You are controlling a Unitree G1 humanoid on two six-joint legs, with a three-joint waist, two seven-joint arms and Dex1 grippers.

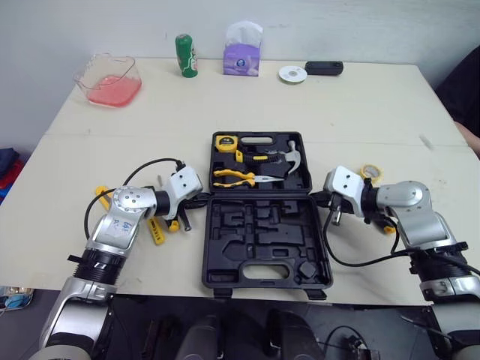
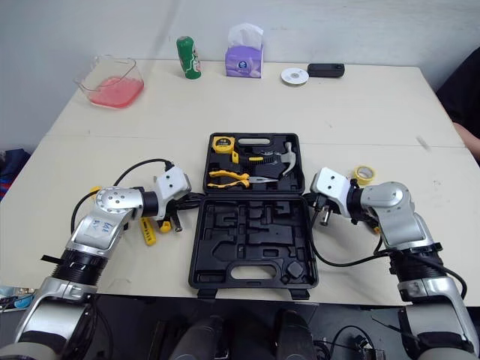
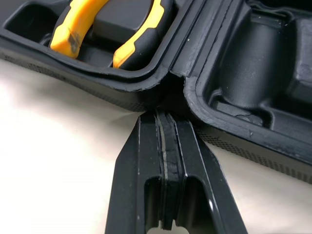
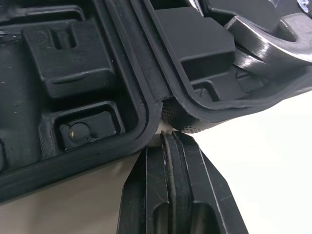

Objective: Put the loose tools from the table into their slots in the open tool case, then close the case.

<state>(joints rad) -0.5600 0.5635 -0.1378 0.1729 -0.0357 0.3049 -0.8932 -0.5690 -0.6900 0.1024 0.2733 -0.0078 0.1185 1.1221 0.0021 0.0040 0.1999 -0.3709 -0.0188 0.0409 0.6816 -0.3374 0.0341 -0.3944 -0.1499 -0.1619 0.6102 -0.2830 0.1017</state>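
The black tool case (image 1: 207, 255) lies open at the table's middle. Its far half holds a yellow tape measure (image 1: 224, 142), yellow-handled pliers (image 1: 236, 177) and a hammer (image 1: 292, 156). The near half is bare moulded slots. My left gripper (image 1: 201, 199) is shut, its tips (image 3: 166, 117) at the case's left hinge notch. My right gripper (image 1: 319, 196) is also shut, its tips (image 4: 168, 139) against the right hinge corner. Loose yellow tools (image 1: 155, 229) lie beside my left wrist. A yellow tape roll (image 1: 369, 172) sits behind my right wrist.
Along the far edge stand a pink tray (image 1: 109, 80), a green bottle (image 1: 186, 55), a purple tissue box (image 1: 242, 56), a white disc (image 1: 292, 73) and a black device (image 1: 324, 68). A person's arm in dark clothing (image 1: 465, 90) shows at the right.
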